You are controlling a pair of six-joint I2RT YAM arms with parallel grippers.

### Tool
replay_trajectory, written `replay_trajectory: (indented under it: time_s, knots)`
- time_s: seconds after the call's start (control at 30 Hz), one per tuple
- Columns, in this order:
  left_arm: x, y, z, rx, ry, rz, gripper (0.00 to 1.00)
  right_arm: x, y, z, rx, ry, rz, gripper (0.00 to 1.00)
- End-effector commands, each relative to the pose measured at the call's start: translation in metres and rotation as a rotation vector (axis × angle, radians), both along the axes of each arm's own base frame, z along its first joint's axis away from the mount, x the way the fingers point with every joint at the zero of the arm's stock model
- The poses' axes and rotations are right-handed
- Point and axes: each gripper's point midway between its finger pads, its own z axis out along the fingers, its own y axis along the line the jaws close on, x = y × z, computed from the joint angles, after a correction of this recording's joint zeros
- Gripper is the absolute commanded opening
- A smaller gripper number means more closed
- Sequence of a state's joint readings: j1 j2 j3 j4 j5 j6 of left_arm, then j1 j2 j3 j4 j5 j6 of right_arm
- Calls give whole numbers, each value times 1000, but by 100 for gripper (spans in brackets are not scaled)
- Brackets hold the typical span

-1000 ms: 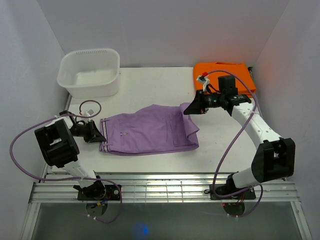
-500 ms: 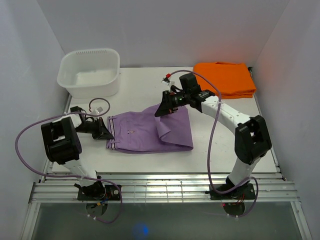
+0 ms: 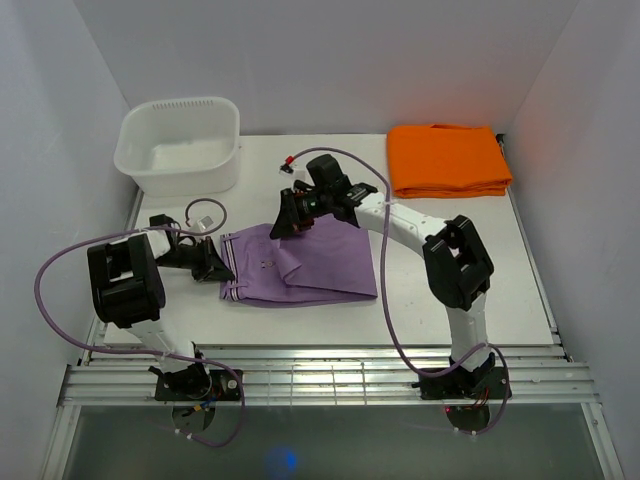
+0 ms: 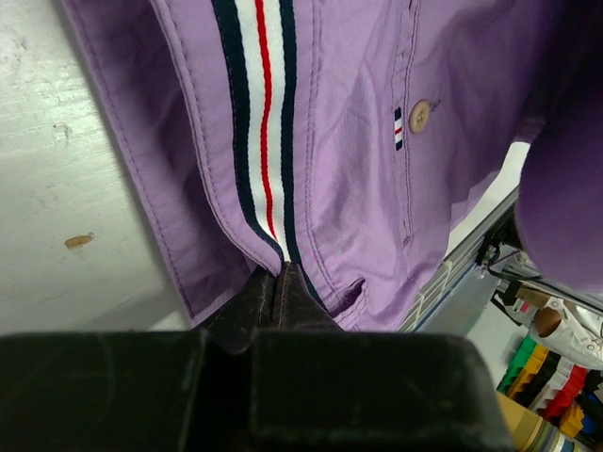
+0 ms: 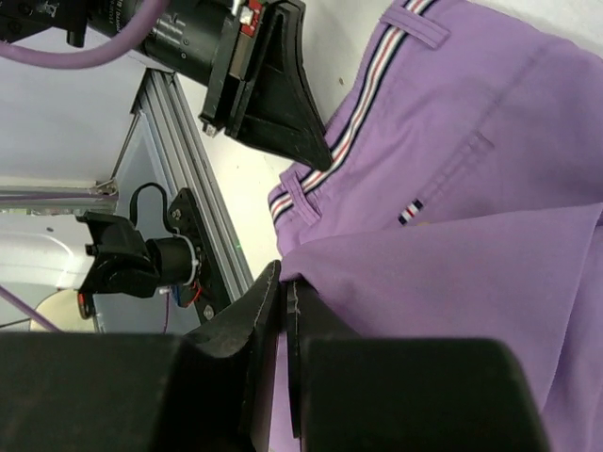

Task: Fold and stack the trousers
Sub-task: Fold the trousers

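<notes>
The lilac trousers (image 3: 310, 268) lie folded in the middle of the table, waistband at the left with a navy, white and red stripe (image 4: 264, 122). My left gripper (image 3: 222, 270) is shut on the waistband edge and pins it low at the table; the left wrist view shows its tips (image 4: 280, 275) pinching the striped band. My right gripper (image 3: 281, 228) is shut on the leg-end cloth (image 5: 452, 273) and holds it lifted over the trousers' left part, folded back over the seat.
A white plastic tub (image 3: 180, 143) stands at the back left. A folded orange cloth (image 3: 447, 158) lies at the back right. The slotted metal rail (image 3: 320, 375) runs along the near table edge. Purple cables loop beside both arms.
My right gripper has carried the leg ends leftward from the right side across the trousers, doubling them over. My left gripper has shifted slightly right with the waistband.
</notes>
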State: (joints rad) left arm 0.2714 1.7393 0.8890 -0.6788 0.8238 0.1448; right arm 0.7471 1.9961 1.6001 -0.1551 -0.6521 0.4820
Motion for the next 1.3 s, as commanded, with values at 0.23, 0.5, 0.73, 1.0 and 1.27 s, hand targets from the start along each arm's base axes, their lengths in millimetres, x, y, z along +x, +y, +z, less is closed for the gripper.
replay_trajectory:
  time_s: [0.23,0.5,0.73,1.0,1.27]
  knots:
    - [2,-12,7,-21,-33,-30,0,7,53,11,43,-51,-7,8]
    - [2,-13,5,-18,-26,-30,0,-7,74,1,47,-29,15,8]
    - [1,-14,3,-11,-18,-30,0,-11,91,-6,56,12,7,8]
    - [1,-13,2,-11,-9,-28,0,-18,98,-7,80,109,-7,8]
    - [1,-14,0,-12,-5,-28,0,-24,113,-8,112,139,5,8]
